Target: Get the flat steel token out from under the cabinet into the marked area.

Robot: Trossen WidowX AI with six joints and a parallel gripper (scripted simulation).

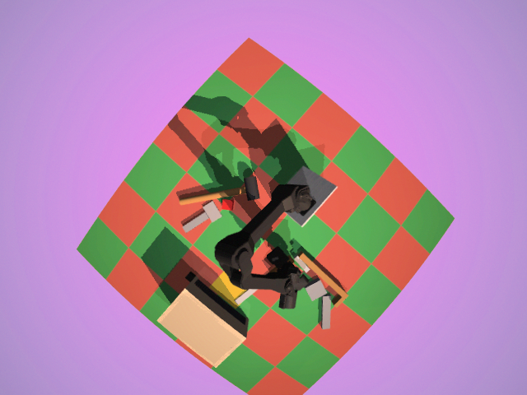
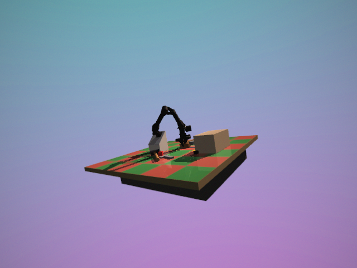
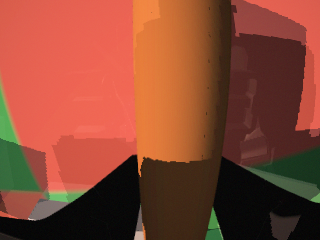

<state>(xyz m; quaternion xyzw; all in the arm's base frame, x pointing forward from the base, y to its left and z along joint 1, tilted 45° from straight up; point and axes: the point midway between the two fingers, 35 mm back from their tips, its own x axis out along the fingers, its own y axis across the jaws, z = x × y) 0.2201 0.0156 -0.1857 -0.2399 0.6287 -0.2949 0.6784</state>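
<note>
The cabinet (image 1: 201,327) (image 2: 222,141) stands on the chequered table, with a dark strip along its lower front. The yellow marked area (image 1: 229,290) lies before it, partly hidden by the arm. I cannot see the steel token in any view. My gripper (image 3: 174,163) (image 2: 183,144) is low over the table, away from the cabinet. It is shut on a round orange handle (image 3: 180,100), which runs upward through the wrist view between the black fingers. The arm hides its far parts in the top view, so I cannot tell which tool it belongs to.
A black-headed tool with an orange handle (image 1: 212,196) lies near a red cube (image 1: 227,204) (image 2: 160,153) and a grey T-shaped piece (image 1: 212,211). An orange wooden bar (image 1: 324,278), a grey block (image 1: 315,290) and a grey bar (image 1: 325,313) are at right. A pale bar (image 1: 244,296) is beside the marked area.
</note>
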